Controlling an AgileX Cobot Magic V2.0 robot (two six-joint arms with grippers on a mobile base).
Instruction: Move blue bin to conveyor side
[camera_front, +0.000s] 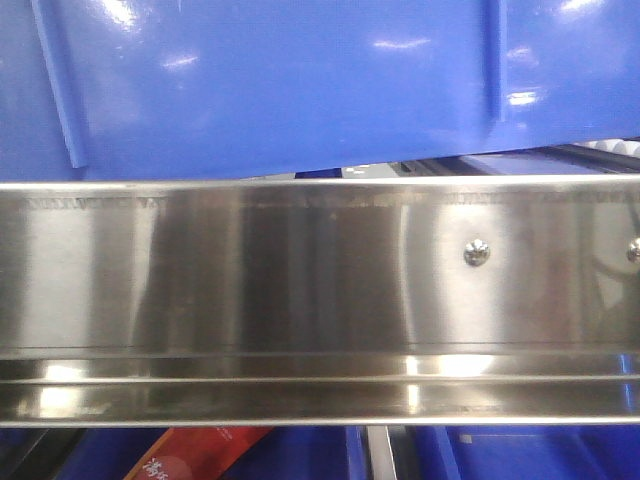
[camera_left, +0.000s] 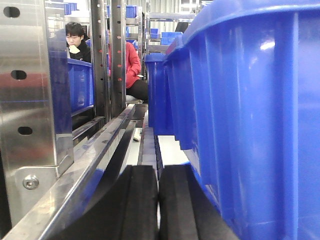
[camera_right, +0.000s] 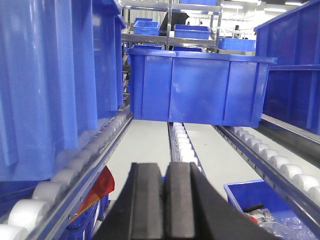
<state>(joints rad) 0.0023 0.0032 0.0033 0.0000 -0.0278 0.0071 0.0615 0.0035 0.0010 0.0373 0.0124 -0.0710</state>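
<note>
The blue bin (camera_front: 300, 80) fills the top of the front view, its ribbed glossy wall standing just above a steel rail. In the left wrist view the blue bin (camera_left: 260, 110) is close on the right of my left gripper (camera_left: 158, 172), which is shut and empty, its black pads pressed together. In the right wrist view the blue bin (camera_right: 50, 85) stands on white rollers at the left of my right gripper (camera_right: 165, 167), which is also shut and empty. Neither gripper visibly touches the bin. The roller conveyor is in view.
A shiny stainless rail (camera_front: 300, 290) crosses the front view. Roller tracks (camera_right: 182, 145) run ahead to another blue bin (camera_right: 197, 90). A small blue bin of parts (camera_right: 260, 200) and a red-orange packet (camera_right: 100, 187) lie below. A steel upright (camera_left: 30, 100) stands left; a person (camera_left: 77, 42) sits behind.
</note>
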